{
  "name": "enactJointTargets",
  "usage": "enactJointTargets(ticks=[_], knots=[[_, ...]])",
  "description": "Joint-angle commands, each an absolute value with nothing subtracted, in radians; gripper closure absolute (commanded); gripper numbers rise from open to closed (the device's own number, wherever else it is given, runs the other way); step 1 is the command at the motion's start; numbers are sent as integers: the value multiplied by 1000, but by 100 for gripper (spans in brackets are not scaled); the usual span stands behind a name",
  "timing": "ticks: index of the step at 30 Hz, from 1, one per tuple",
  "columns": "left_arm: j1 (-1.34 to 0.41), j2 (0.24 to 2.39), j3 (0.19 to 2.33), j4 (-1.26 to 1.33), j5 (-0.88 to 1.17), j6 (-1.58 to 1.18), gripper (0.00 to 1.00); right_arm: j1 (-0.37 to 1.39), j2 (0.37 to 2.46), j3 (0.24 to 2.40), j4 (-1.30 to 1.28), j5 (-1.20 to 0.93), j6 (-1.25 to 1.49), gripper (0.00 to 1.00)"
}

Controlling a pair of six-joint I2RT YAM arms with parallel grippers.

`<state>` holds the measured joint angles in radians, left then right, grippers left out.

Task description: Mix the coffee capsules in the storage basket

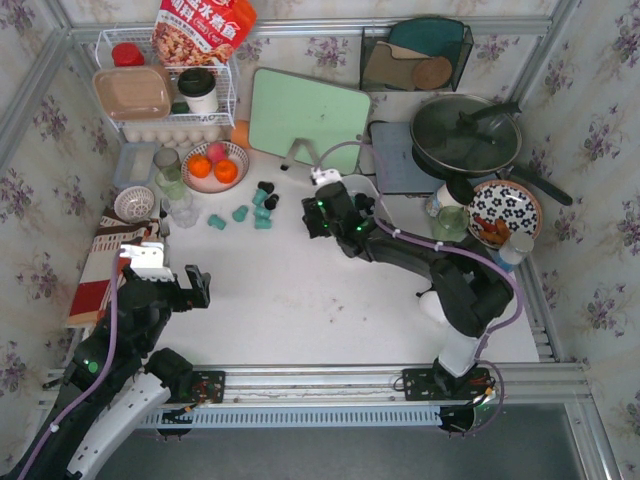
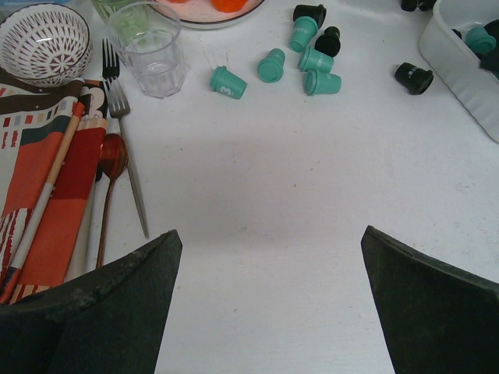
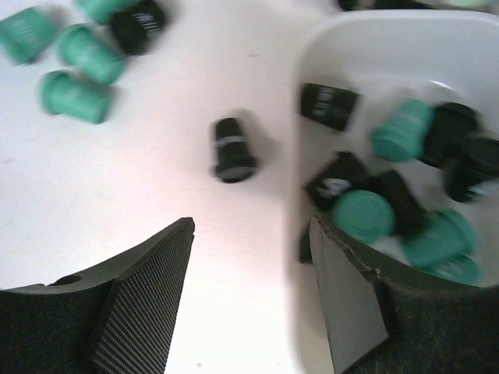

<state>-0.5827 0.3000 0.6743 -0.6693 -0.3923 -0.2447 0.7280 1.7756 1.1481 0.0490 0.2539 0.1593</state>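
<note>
Right claw (image 3: pixel 251 227) apart, empty, arm stretched fwd over storage basket (image 3: pixel 304 93) rim; left claw (image 2: pixel 270 232) wide apart high above table (image 2: pixel 273 171).

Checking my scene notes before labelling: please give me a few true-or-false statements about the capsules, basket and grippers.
The storage basket holds both teal and black coffee capsules. True.
Every capsule is in the basket. False: several lie on the table, including a black capsule beside its wall.
The left gripper holds a fork. False: it is open and empty; the fork lies on the table.
The right gripper is open, gripping no capsule. True.
</note>
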Motion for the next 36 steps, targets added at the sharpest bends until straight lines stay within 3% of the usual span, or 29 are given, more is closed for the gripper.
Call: enactJointTargets(ticks=[1,18,26,36], knots=[[-582,298,676,-641,-387,-247,0,767,1858,1236,65,169,70,35],[-581,277,674,-642,-385,-249,0,761,2210,1598,-131,396,14,39],[-581,274,674,-641,-381,-249,0,742,2250,1609,-178,360,73,40],[-581,276,672,-638,-379,-249,0,717,2172,1547,-178,204,164,67]])
